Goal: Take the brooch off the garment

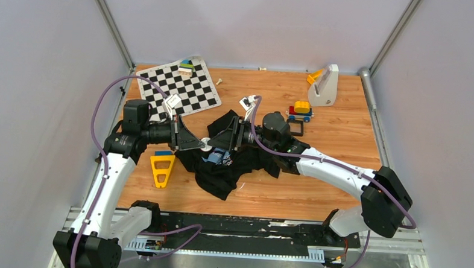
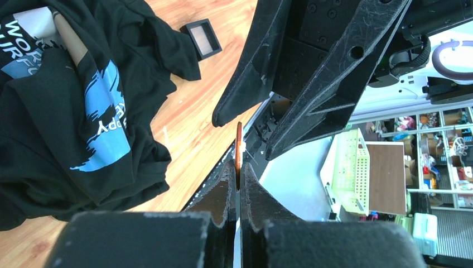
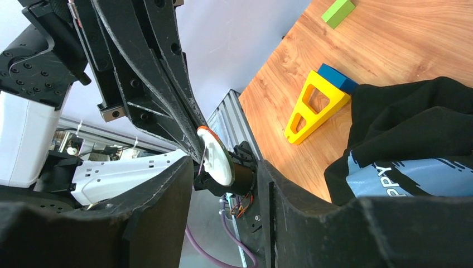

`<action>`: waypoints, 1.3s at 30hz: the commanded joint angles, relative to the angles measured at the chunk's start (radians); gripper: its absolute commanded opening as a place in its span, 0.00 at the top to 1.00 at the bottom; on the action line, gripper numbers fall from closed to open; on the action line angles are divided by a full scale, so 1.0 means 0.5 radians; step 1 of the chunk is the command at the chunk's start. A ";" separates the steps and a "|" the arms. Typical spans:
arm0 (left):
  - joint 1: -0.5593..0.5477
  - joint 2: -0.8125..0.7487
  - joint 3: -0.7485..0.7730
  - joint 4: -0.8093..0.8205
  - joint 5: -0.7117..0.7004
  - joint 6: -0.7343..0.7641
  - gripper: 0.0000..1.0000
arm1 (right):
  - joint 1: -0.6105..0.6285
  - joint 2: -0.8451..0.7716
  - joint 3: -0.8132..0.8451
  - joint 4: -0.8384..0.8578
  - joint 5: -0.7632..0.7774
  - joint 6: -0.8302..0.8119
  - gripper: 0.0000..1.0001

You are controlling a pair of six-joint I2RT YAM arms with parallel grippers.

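Where the left gripper [image 2: 239, 170] pinches tight sits item one: the brooch [image 2: 239, 142], a small round disc with a coppery rim and white face, held edge-on by the rim nearest the wrist. It is likely light, stiff and slick; the thin rim looks the surest hold, and any pin on its back would bend easily. The right gripper [image 3: 223, 174] is directly opposite, jaws part-open to either side of the disc, gripping nothing that I can see. Both arms reach inward, forearms near level, tips almost meeting. The garment [image 2: 56, 156], a soft black T-shirt, lies crumpled below and beside the left fingers, apart from the brooch.
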 commanded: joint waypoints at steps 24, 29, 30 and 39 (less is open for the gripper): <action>0.008 -0.024 -0.035 0.152 0.158 -0.092 1.00 | -0.001 0.081 0.105 0.135 -0.091 0.023 0.68; 0.008 -0.024 -0.042 0.179 0.180 -0.114 1.00 | -0.001 0.098 0.111 0.142 -0.095 0.026 0.73; 0.008 -0.024 -0.044 0.184 0.186 -0.122 1.00 | -0.002 0.103 0.114 0.142 -0.094 0.029 0.73; 0.007 -0.036 -0.076 0.289 0.247 -0.218 1.00 | -0.003 0.136 0.120 0.163 -0.103 0.038 0.78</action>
